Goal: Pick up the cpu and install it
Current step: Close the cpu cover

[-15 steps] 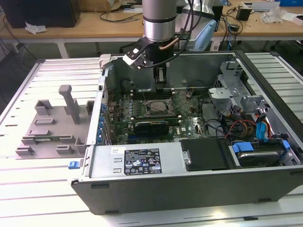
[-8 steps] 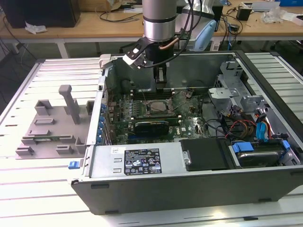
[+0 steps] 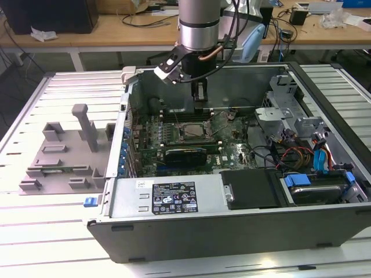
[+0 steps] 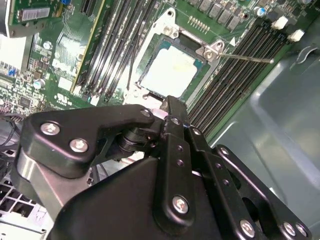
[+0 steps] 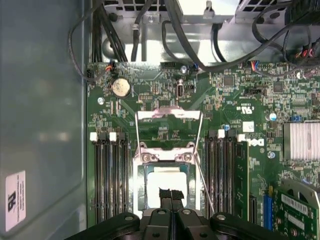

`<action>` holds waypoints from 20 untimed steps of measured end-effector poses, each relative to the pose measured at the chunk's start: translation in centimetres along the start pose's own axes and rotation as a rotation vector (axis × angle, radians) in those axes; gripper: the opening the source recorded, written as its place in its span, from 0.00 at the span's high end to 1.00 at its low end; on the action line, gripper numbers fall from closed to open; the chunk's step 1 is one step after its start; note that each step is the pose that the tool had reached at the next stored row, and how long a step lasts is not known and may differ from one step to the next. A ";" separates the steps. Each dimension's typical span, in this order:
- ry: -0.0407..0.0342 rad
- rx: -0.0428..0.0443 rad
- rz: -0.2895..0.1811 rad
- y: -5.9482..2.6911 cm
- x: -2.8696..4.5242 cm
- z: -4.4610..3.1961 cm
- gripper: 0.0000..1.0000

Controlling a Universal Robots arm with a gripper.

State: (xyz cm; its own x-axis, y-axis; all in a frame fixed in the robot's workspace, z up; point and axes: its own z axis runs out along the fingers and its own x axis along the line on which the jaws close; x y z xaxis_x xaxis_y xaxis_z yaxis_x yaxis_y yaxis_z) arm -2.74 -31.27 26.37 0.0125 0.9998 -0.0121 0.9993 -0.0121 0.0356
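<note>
Your pincer is closed on itself, directly over the cpu lying in its socket; the exterior view adds the computer case around it.

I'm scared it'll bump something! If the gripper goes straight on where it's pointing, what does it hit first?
Probably the cpu, the shiny square in the socket right under the gripper, though the gap left is unclear.

arm reaches down into open computer case; pincer hangs over motherboard socket
</note>
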 end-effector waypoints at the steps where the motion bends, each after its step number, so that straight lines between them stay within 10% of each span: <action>1: -0.0001 0.0001 0.000 0.22 0.00 0.01 0.89; 12: 0.0022 0.0031 0.000 7.41 0.08 0.28 0.89; 20: 0.0044 0.0038 0.000 9.07 0.10 0.71 0.89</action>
State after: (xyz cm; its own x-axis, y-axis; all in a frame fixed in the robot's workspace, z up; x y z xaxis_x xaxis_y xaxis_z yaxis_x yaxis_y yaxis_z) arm 6.35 -31.29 25.98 0.0123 0.9999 -0.0077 0.9994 -0.0121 0.0318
